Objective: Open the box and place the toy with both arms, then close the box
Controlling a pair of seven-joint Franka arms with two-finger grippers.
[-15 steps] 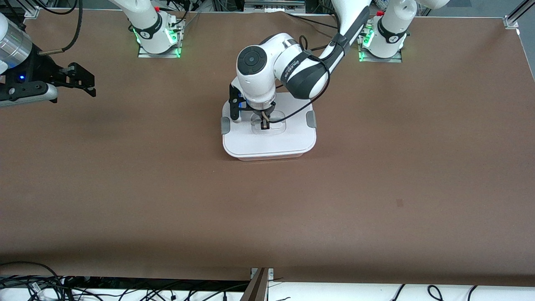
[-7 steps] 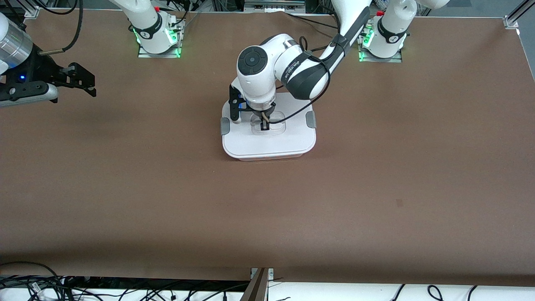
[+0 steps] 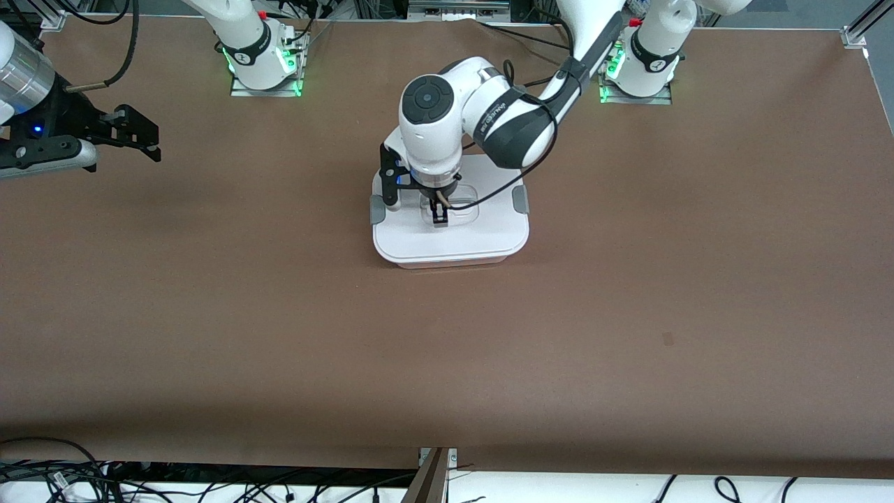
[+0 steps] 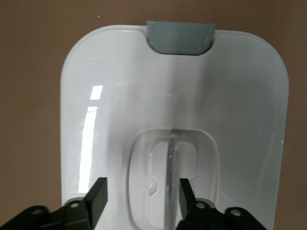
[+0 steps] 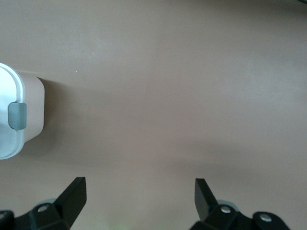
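Front view: the rounded-rectangular plastic box with a white lid (image 3: pixel 450 227) sits mid-counter, lid on, a grey clip at each end and a sliver of pale pink base along the edge nearest the camera. The left hand (image 3: pixel 440 215) is right down on the clear recessed handle in the middle of the lid, but the white wrist covers most of it, so from here I can't see how wide it's spread. The right hand (image 3: pixel 143 136) hangs over the brown counter (image 3: pixel 447 349) at the right arm's end, well apart from the box, that arm just waiting. No toy anywhere.

Left wrist view: this one fills in the gap. The lid (image 4: pixel 175 120) takes up most of the shot, one grey clip (image 4: pixel 181 37) showing. The left hand's (image 4: pixel 142 194) black fingers (image 4: pixel 98 194) are spread open, and the clear upright fin of the handle stands just beside one finger, nothing gripped.

Right wrist view: the right hand (image 5: pixel 139 199) is spread wide, empty, over bare counter. One end of the box (image 5: pixel 19 117) pokes in, cut off, and here the pink base is obvious.
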